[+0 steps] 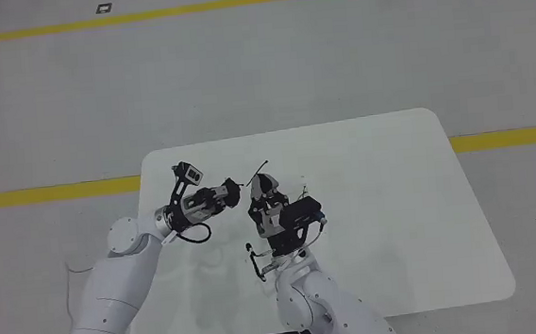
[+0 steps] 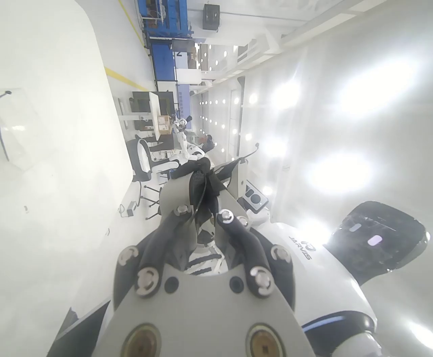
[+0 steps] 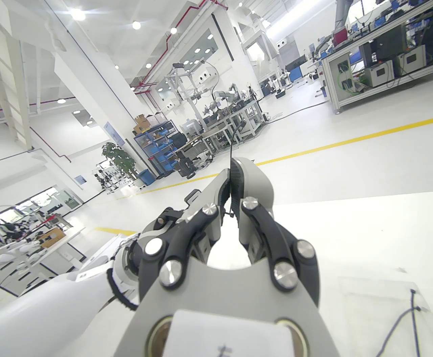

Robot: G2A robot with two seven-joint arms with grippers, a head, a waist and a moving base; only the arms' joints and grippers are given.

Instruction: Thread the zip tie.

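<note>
- Top view, layout: you find the right gripper (image 1: 265, 182) raised over the white table (image 1: 394, 204). The left gripper (image 1: 232, 192) sits just beside the right gripper, on its left side, with its tips turned toward it. The zip tie (image 1: 257, 173) is a thin dark line running from the gap between the two grippers, out past the right gripper's tips.
- Top view, step: judge this as the threading step itself. The tie is off the table and each gripper is at it.
- Left wrist view: the left gripper (image 2: 204, 172) has its fingers drawn together. A thin black strand of the zip tie (image 2: 204, 194) is pinched between the pads, so treat it as gripping the tie. You cannot tell whether the head end is the part held.
- Right wrist view: the right gripper (image 3: 231, 169) is clamped on the zip tie (image 3: 232, 145), and one end curves out beyond its fingertips. Loose ties (image 3: 411, 301) lie on the table near the right gripper, apart from it.
- Next move: bring the free end to the head's slot. Expect to need fine alignment, because the tip is thin and likely to flex.
- Writing: you find no readable marking on the tie or the table. The white label (image 3: 220, 338) at the right gripper's base is cut off and cannot be read.
</note>
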